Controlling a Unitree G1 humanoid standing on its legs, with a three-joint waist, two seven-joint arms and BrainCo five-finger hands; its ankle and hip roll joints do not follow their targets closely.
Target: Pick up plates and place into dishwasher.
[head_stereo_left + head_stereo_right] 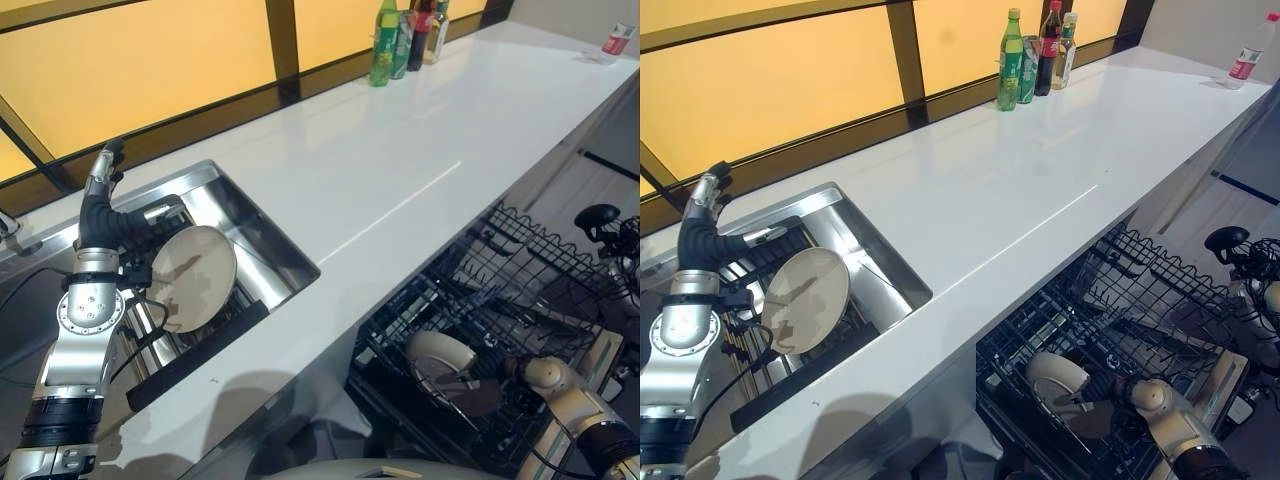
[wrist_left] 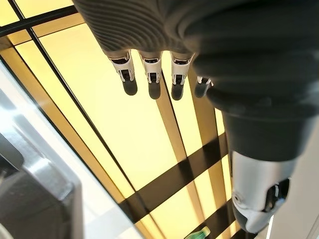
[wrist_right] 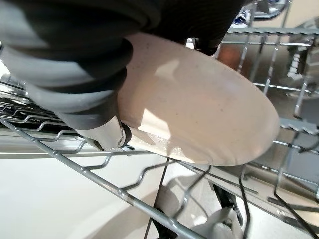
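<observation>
A cream plate [image 1: 438, 355] stands on edge in the black wire dishwasher rack [image 1: 520, 262]. My right hand [image 1: 492, 368] reaches down into the rack and is shut on that plate. In the right wrist view the thumb [image 3: 107, 130] lies across the plate [image 3: 199, 119], and the fingers are hidden behind it. A second cream plate [image 1: 192, 277] leans on the dark drying rack in the steel sink [image 1: 262, 238]. My left hand [image 1: 98, 212] is raised beside and above that plate, open, with its straight fingers [image 2: 152, 74] holding nothing.
The white countertop [image 1: 400, 170] runs between the sink and the pulled-out dishwasher rack below its front edge. Several bottles [image 1: 400, 38] stand at the back by the orange window. A small red-labelled bottle [image 1: 618, 40] stands at the far right.
</observation>
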